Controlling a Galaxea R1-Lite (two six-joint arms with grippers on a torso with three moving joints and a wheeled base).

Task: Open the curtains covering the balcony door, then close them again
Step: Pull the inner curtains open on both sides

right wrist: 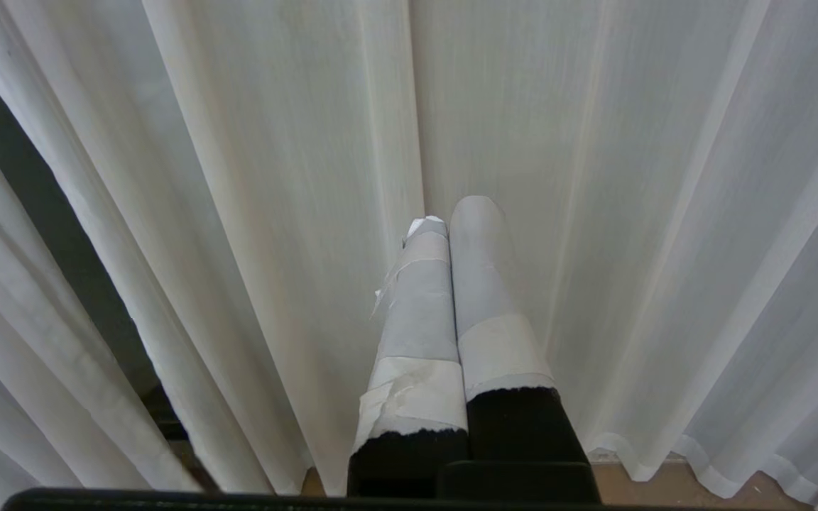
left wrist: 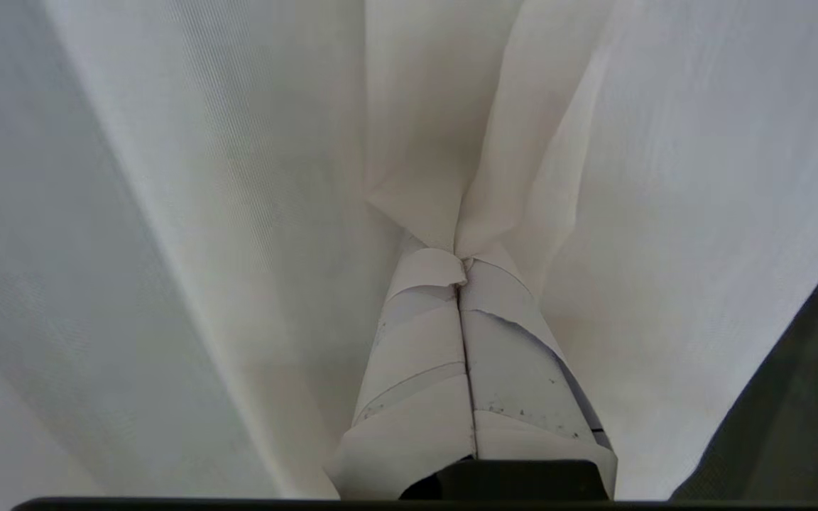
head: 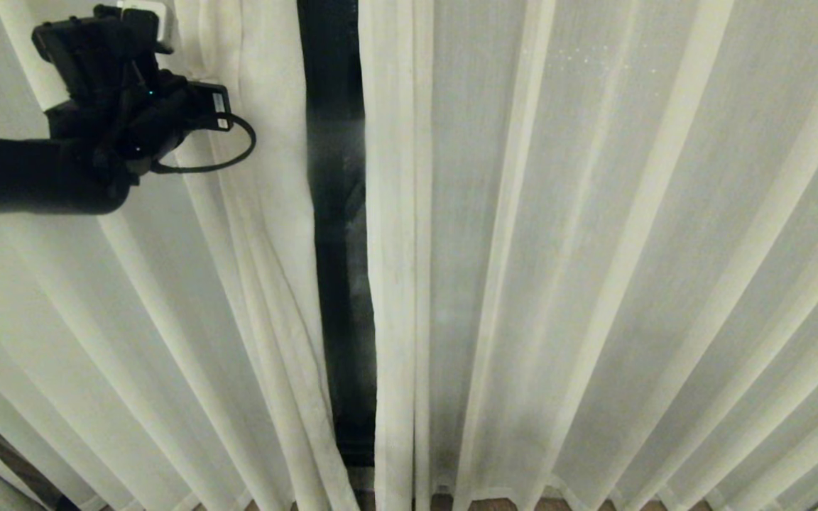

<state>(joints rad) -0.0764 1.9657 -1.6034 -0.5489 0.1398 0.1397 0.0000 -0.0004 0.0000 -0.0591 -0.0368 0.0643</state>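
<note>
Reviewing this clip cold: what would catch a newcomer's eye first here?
First, the narrow dark strip of the balcony door showing between the two cream curtains, a little left of centre in the head view. Next, the black left arm reaching in at upper left, its left gripper shut on a pinch of the left curtain panel. The right gripper is shut, holds nothing, and points at the other panel.

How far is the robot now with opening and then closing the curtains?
Early stage, or possibly late in closing; these views cannot settle which. Only a narrow gap shows the dark balcony door between the left curtain and the right curtain. In hand: the left claw is shut on a pinch of the left curtain. The right claw is shut, holding nothing. The balcony door remains mostly covered.
</note>
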